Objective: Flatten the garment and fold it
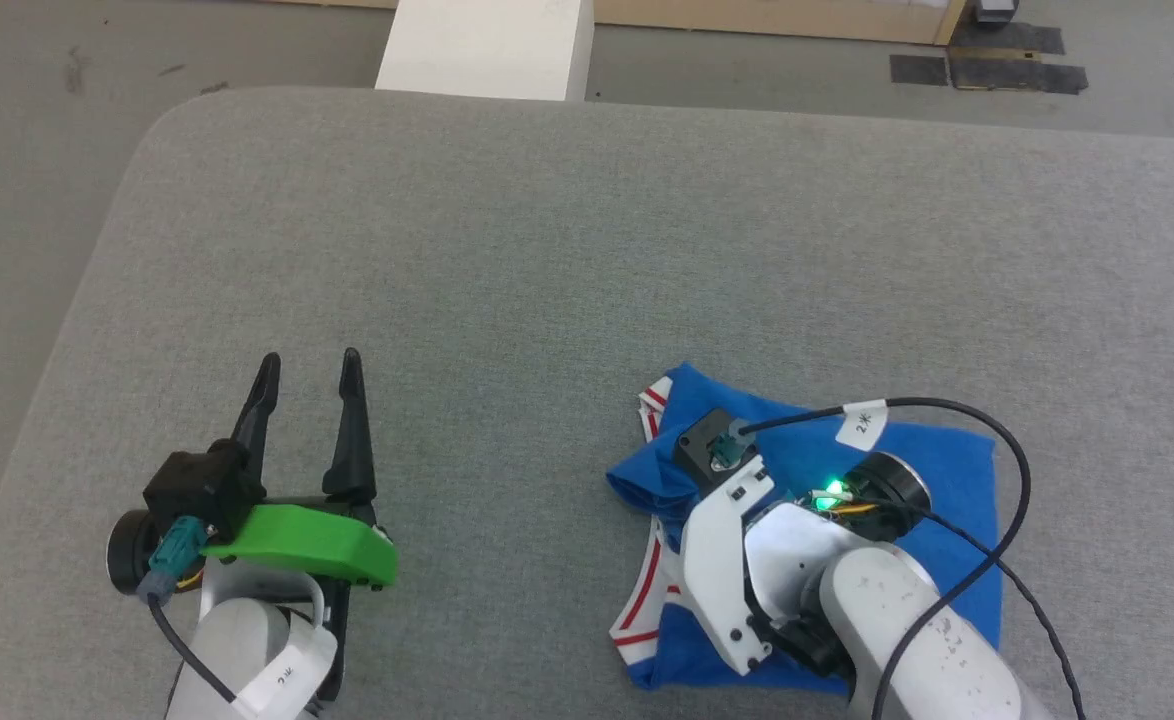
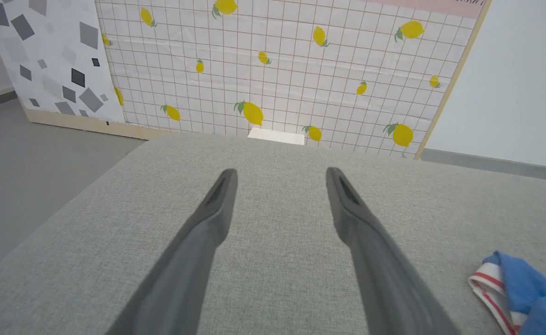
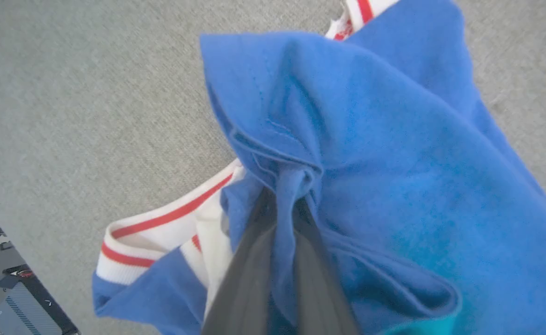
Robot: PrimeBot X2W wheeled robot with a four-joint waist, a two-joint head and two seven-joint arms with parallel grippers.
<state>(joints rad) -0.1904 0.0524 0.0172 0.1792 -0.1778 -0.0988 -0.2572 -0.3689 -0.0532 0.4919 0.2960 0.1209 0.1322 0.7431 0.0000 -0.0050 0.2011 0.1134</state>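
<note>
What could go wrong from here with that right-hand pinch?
1. The right gripper is shut on a bunched fold of the garment, likely several layers; pulling may drag the heap rather than spread it.
2. The left gripper is open over bare table, apart from the cloth, so nothing anchors it.
3. The right wrist's cable loops over the cloth and might snag.

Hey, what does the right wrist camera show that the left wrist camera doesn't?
Right wrist view: the right gripper shut on a bunched blue fold of the garment, seen close up. Left wrist view: the left gripper open, holding nothing, and a lemon-print wall panel beyond. Both: the garment, with its red-striped white edging, lying on the grey padded surface.
</note>
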